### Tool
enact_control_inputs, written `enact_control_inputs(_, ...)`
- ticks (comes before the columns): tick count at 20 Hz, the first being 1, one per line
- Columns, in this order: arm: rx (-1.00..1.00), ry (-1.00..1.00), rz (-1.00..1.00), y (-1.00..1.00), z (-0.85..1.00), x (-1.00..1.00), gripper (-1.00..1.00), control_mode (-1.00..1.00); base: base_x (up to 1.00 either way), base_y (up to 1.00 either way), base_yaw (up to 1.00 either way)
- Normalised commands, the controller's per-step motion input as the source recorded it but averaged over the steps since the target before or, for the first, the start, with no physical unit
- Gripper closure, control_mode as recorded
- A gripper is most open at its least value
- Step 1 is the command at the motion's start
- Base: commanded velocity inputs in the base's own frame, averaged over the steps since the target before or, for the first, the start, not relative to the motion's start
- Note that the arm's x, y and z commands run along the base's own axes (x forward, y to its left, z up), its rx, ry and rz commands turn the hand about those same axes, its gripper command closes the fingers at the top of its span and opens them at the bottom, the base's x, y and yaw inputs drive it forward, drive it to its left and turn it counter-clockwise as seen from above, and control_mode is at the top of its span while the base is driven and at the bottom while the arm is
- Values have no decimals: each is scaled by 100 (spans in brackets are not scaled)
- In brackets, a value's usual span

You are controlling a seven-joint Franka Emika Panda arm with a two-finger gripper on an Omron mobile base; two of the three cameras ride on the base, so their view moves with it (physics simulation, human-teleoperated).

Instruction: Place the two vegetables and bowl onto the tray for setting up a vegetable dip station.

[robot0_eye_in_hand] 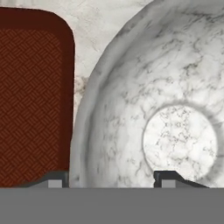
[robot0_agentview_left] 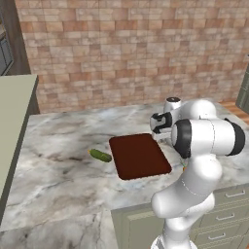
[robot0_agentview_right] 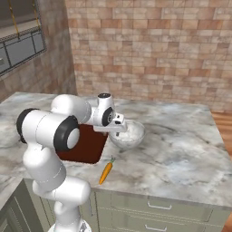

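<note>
Gripper (robot0_eye_in_hand: pixel 109 179) down low over the bowl (robot0_eye_in_hand: pixel 175 109), its two dark fingertips (robot0_eye_in_hand: pixel 54 178) peeking up at the bottom of the hand view, one on either side of the bowl's near wall and rim, jaws parted around it; whether they already press on the bowl I cannot tell. That bowl takes up the right and centre of the hand view, pale speckled inside with a bright round floor. Just left of it sits the tray (robot0_eye_in_hand: pixel 30 96), dark reddish-brown with a woven pattern, a sliver of marble counter (robot0_eye_in_hand: pixel 94 17) showing between them (close neighbours, not touching). In the right base view the bowl (robot0_agentview_right: pixel 131 133) sits at centre frame with the gripper (robot0_agentview_right: pixel 118 131) at its left rim, the tray (robot0_agentview_right: pixel 88 145) left of that behind the arm, and the carrot (robot0_agentview_right: pixel 106 172) lying on the counter below centre, near the front edge. Over in the left base view the tray (robot0_agentview_left: pixel 138 155) lies bare at centre, and the cucumber (robot0_agentview_left: pixel 100 155) rests on the marble just to its left.
</note>
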Motion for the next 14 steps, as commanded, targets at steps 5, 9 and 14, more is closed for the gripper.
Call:
enact_control_inputs(5,0,-4,0,0,0,0,100,-100,0,0,0)
enact_control_inputs(9,0,-6,0,0,0,-1,100,-100,0,0,0)
enact_control_inputs(14,-8,-2,0,13,16,-5,100,-100,0,0,0)
